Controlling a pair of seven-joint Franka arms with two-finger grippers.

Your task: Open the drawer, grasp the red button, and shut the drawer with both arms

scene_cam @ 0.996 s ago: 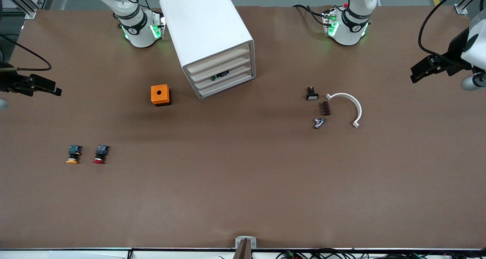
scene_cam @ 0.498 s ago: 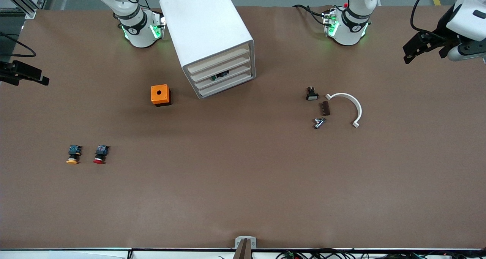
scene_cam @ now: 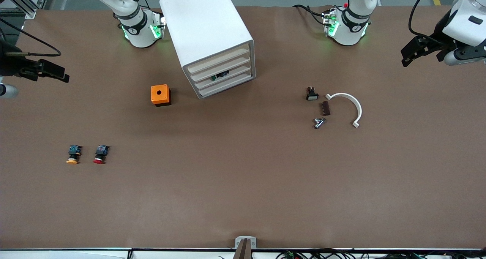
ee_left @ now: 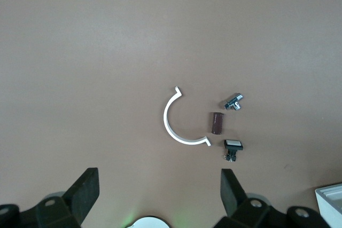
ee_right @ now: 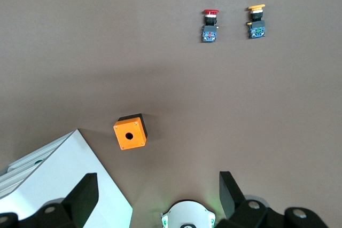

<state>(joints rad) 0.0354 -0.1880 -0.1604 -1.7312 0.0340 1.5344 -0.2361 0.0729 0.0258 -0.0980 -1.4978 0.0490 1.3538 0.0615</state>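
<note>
The white cabinet (scene_cam: 207,31) stands between the arm bases, and its four stacked drawers (scene_cam: 223,73) all sit pushed in; something dark shows in a gap between two of them. The red-capped button (scene_cam: 100,155) lies on the table toward the right arm's end, and shows in the right wrist view too, as button (ee_right: 209,25). My right gripper (scene_cam: 57,73) hangs open and empty over the table's edge at that end. My left gripper (scene_cam: 409,55) hangs open and empty over the left arm's end. The wrist views show the wide-open left gripper (ee_left: 160,196) and right gripper (ee_right: 157,196).
A yellow-capped button (scene_cam: 73,155) lies beside the red one. An orange box (scene_cam: 160,95) with a round hole sits next to the cabinet. Toward the left arm's end lie a white-faced black button (scene_cam: 312,94), a brown block (scene_cam: 325,108), a small metal part (scene_cam: 319,122) and a white curved piece (scene_cam: 357,108).
The left gripper has moved toward its base side of the table. The right gripper drew back toward the table's edge, then came inward again. Both stayed open.
</note>
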